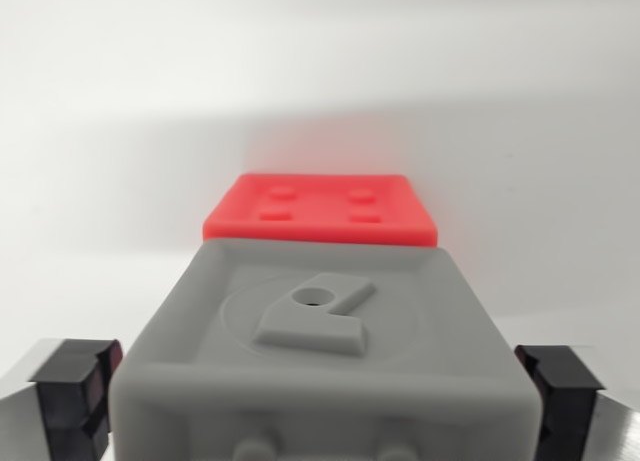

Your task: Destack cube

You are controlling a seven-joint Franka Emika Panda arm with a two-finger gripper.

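A grey cube (325, 361) with a raised emblem on its top fills the lower middle of the wrist view. My gripper (318, 401) straddles it. The black left pad (75, 396) and the black right pad (560, 391) stand open at its two sides, so it is not yet shut on the grey cube. Behind the grey cube lies a red cube (320, 209) with small studs on top. It is farther from the camera and its front part is hidden by the grey one. Whether the grey cube touches the red one I cannot tell.
A plain white surface (320, 71) stretches behind and to both sides of the cubes. A soft shadow falls across it around the red cube. Nothing else is in view.
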